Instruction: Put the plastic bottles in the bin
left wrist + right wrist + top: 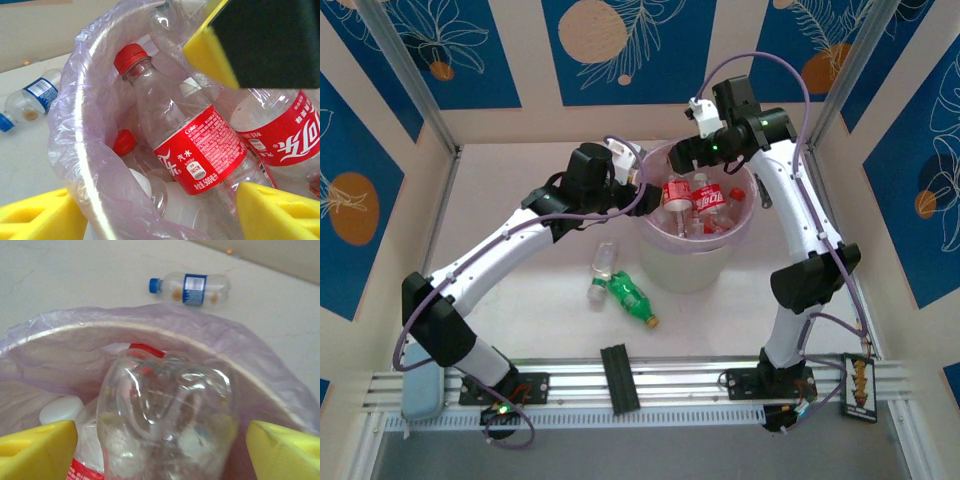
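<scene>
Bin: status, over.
Left gripper open over round cream-white lilac-lined bin. Right gripper open, clear plastic bottle loose between jaws. Green plastic bottle, blue-labelled clear bottle on table.

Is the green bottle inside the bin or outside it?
Outside. The green bottle lies on its side on the table, in front of the bin.

several bottles [705,200] lie piled in the bin [690,265]; two more bottles [628,295] lie on the table [555,315] just before it, leftward; another bottle [192,288] lies beyond its rim.
</scene>
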